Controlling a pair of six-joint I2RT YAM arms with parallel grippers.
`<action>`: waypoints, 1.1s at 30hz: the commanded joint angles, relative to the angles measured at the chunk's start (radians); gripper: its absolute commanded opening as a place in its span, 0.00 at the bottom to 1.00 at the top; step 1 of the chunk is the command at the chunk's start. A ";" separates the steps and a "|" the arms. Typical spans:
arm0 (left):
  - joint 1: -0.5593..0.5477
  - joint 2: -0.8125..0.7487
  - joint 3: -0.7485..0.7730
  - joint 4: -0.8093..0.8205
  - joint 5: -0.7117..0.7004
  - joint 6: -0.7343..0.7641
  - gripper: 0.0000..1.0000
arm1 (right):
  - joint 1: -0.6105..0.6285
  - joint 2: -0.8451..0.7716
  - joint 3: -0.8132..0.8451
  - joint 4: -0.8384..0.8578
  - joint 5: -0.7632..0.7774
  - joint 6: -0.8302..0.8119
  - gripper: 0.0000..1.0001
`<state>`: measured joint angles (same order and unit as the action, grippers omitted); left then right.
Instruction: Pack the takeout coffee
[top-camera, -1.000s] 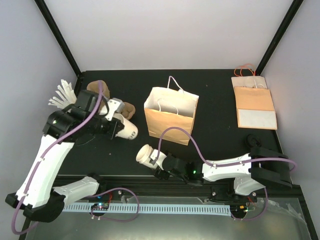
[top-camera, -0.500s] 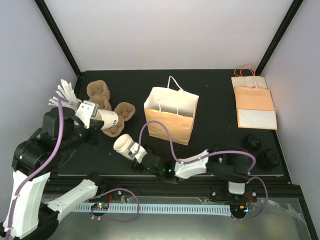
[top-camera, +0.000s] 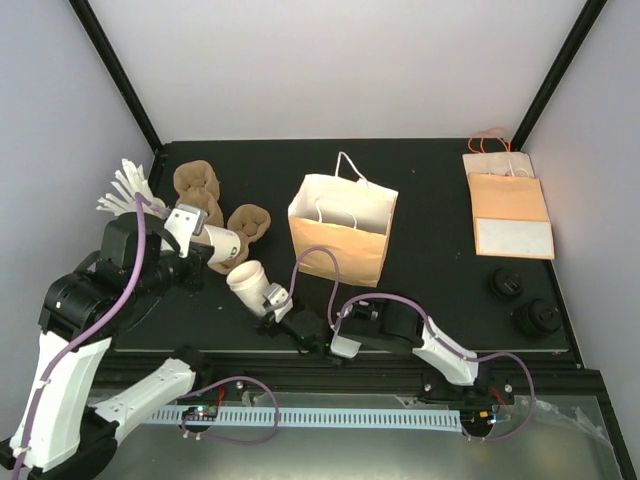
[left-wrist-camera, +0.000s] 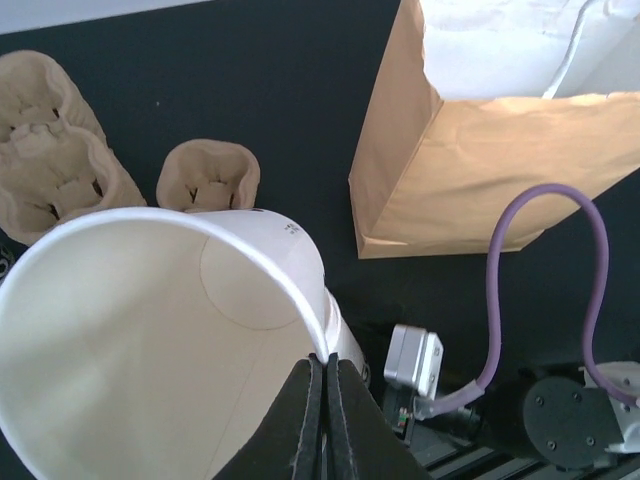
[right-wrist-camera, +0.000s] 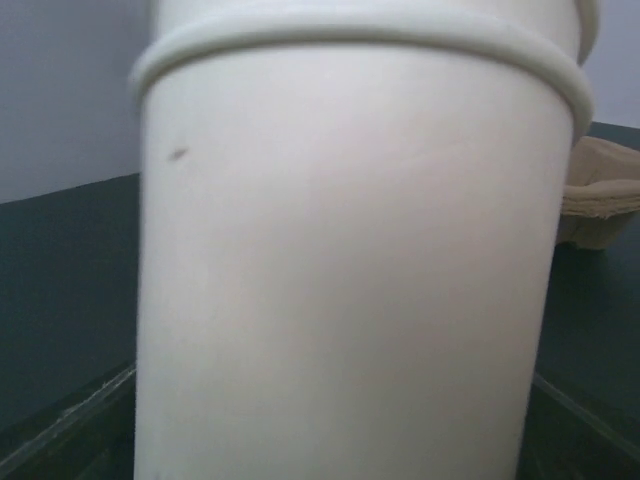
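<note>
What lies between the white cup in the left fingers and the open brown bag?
A brown pulp carrier lies between cup and bag, in the top view.

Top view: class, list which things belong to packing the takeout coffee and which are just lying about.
Job in hand: open brown bag; two white cups, one lidless, one with a white lid; black lids.
Lying about: pulp cup carriers; white stirrers; flat bags.

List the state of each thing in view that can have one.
Brown paper bag: upright, mouth open.
Left fingers: shut on the rim of a lidless white cup.
Second white cup: white lid on, at the tip of the right arm; grip unclear.
Black lids: lying loose, on no cup.
Spare bags: folded flat.
</note>
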<state>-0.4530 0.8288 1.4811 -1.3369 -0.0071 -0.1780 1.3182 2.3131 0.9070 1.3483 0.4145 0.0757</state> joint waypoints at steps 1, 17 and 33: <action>0.005 -0.011 -0.037 0.038 0.031 -0.013 0.02 | -0.019 0.012 -0.034 0.165 -0.012 -0.033 0.96; 0.005 0.030 -0.115 0.118 0.210 0.016 0.01 | -0.018 -0.404 -0.291 -0.217 -0.095 -0.040 1.00; -0.317 0.105 -0.399 0.298 0.266 -0.153 0.02 | -0.127 -1.314 -0.457 -1.241 -0.176 0.189 1.00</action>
<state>-0.6434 0.9249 1.1233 -1.1702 0.3161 -0.2207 1.2602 1.1549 0.4603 0.4709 0.2573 0.1478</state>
